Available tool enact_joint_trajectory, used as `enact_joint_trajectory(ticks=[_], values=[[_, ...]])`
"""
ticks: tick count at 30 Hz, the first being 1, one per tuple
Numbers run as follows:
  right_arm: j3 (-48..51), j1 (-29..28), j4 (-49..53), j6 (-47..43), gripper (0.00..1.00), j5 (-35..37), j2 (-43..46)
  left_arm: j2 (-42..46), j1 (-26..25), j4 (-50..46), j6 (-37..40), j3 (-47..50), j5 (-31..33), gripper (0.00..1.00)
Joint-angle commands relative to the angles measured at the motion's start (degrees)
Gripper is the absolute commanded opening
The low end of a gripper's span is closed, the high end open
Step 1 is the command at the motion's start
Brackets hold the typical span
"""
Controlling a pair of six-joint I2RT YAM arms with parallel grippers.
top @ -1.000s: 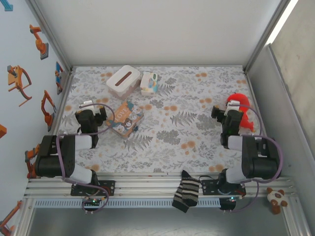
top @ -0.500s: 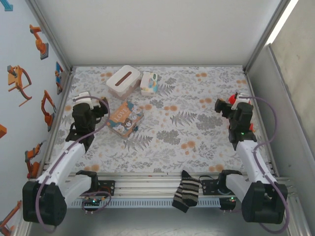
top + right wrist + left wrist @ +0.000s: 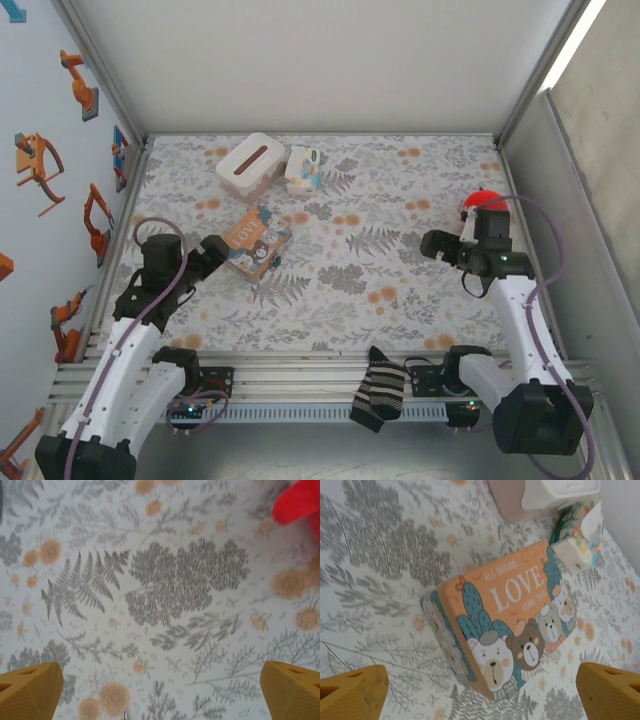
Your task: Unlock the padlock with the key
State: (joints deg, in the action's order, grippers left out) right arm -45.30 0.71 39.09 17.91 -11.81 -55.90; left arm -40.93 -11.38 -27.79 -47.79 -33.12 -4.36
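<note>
The padlock (image 3: 276,259) is a tiny dark lump on the floral cloth, against the near right corner of the printed "LOVE" box (image 3: 254,241). The key is a tiny thing on the cloth by the orange flower prints, left of my right gripper. My left gripper (image 3: 211,250) hovers just left of the box, open. In the left wrist view its yellow fingertips (image 3: 351,693) stand wide apart, with the box (image 3: 505,620) ahead between them and nothing held. My right gripper (image 3: 434,244) is open over bare cloth at the right. In the right wrist view the right gripper (image 3: 160,696) has leaf and flower prints between its fingertips (image 3: 292,690).
A white tissue holder (image 3: 250,165) and a tissue pack (image 3: 302,170) stand at the back. A red plush toy (image 3: 487,199) sits behind the right wrist, and shows as a red shape (image 3: 300,502) in the right wrist view. A striped sock (image 3: 380,394) lies on the front rail.
Both arms have unfolded from their tucked poses. The left gripper has slid a little nearer beside the box. The right gripper has come off the red toy and turned left. Both stay open.
</note>
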Motion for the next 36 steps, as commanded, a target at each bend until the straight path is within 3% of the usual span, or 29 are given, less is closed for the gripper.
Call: enact_joint_trajectory(ticks=[1, 5, 9, 15, 21, 25, 36], values=[[-0.9, -2.6, 7.9, 1.0, 0.99, -1.8, 0.1, -3.4, -0.1, 4.7, -9.0, 1.8, -9.0, 0.96], [0.3, -7.8, 9.1, 2.8, 0.99, 0.5, -0.5, -10.4, -0.2, 13.9, -14.4, 3.5, -14.1, 0.96], [0.6, -14.3, 8.4, 4.3, 0.97, 3.2, -3.3, -14.6, -0.9, 19.3, -16.2, 3.4, -15.1, 0.96], [-0.6, -17.7, 7.1, 5.6, 0.95, 3.9, -9.0, -23.9, -1.0, 27.3, -17.9, 3.1, -18.4, 0.96], [-1.0, -19.3, 8.5, 6.8, 0.95, 4.9, -9.0, -32.0, -0.4, 23.9, -8.8, -6.6, -15.7, 0.96], [-0.3, -20.2, 10.4, 8.4, 0.93, 6.3, -8.5, -42.9, 2.1, 28.7, -8.1, -12.4, -23.7, 0.96], [2.3, -24.1, 9.9, 13.7, 0.81, 6.2, -9.0, -59.9, -2.9, 27.2, -3.6, -29.0, -25.4, 0.96]])
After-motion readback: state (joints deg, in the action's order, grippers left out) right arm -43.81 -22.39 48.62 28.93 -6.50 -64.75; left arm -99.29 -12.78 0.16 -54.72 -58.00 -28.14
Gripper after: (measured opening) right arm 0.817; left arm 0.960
